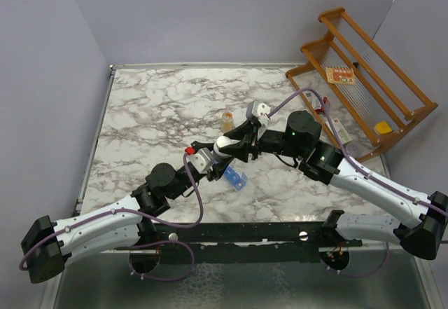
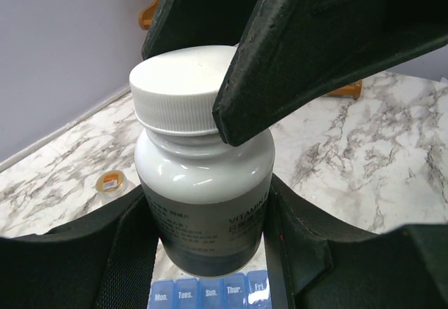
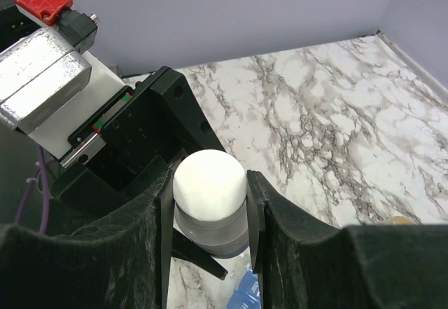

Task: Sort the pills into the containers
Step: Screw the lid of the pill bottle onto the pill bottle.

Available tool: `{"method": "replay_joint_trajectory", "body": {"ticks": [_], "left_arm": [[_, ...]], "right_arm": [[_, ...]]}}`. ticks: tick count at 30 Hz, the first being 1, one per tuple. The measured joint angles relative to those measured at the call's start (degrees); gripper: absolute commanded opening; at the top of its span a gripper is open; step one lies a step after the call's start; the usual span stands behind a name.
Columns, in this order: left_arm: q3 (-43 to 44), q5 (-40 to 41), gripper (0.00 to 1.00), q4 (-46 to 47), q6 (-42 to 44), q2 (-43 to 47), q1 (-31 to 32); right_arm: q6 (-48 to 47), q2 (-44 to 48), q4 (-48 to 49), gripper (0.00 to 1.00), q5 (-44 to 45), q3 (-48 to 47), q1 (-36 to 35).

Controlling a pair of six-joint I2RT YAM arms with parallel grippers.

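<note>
White-veined marble table (image 1: 154, 106) carries both arms, which reach inward and meet near its middle. The left arm rises from the near-left corner. The left pincer (image 1: 210, 159) is clamped on the body of an upright grey plastic bottle (image 2: 203, 183). The right arm bends back toward the right edge, and the right pincer (image 3: 210, 204) grips the bottle's white screw cap (image 3: 208, 179) from both sides. The translucent blue strip of lidded containers (image 1: 236, 178) lies flat just beside the pincers, on the side toward the near edge.
</note>
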State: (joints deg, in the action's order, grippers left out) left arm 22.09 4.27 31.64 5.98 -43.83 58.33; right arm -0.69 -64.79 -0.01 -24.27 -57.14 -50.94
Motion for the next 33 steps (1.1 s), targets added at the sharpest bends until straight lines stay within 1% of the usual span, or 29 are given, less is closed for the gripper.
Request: {"method": "replay_joint_trajectory", "body": {"ticks": [4, 6, 10, 13, 15, 16, 17, 21, 23, 24, 31, 33], "left_arm": [[0.0, 1.3, 0.0, 0.4, 0.1, -0.2, -0.2], [0.0, 1.6, 0.0, 0.5, 0.1, -0.2, -0.2], [0.0, 1.9, 0.0, 0.9, 0.0, -0.2, -0.2], [0.0, 2.0, 0.0, 1.1, -0.1, -0.2, -0.2], [0.0, 2.0, 0.0, 1.3, -0.3, -0.2, -0.2], [0.0, 2.0, 0.0, 1.3, -0.3, -0.2, -0.2], [0.0, 2.0, 0.0, 1.4, -0.4, -0.2, -0.2], [0.0, 2.0, 0.0, 1.9, -0.9, -0.6, -0.3], [0.0, 0.9, 0.0, 3.3, -1.1, -0.8, -0.1], [0.0, 0.6, 0.0, 3.9, -1.1, -0.8, -0.1], [0.0, -0.8, 0.0, 4.9, -1.4, -1.0, 0.0], [0.0, -1.0, 0.0, 5.0, -1.4, -1.0, 0.0]], "right_arm": [[0.3, -0.4, 1.0, 0.12, 2.3, 0.0, -0.8], [0.4, -0.5, 1.3, 0.19, 2.8, 0.0, -0.9], [0.4, -0.4, 1.8, 0.27, 3.2, 0.0, -1.0], [0.4, -0.4, 2.1, 0.3, 3.5, 0.0, -1.1], [0.4, -0.4, 2.3, 0.36, 3.6, 0.0, -1.1], [0.4, -0.4, 2.4, 0.37, 3.6, 0.0, -1.1], [0.4, -0.4, 2.5, 0.4, 3.6, 0.0, -1.1], [0.4, -0.2, 2.7, 0.57, 3.7, 0.0, -1.1], [-0.2, -0.2, 2.6, 0.71, 4.1, 0.2, -1.1], [-0.3, -0.3, 2.6, 0.73, 4.3, 0.3, -1.1], [-0.7, 0.0, 2.7, 0.75, 5.4, 0.5, -1.0], [-0.7, 0.1, 2.7, 0.81, 5.4, 0.5, -1.0]]}}
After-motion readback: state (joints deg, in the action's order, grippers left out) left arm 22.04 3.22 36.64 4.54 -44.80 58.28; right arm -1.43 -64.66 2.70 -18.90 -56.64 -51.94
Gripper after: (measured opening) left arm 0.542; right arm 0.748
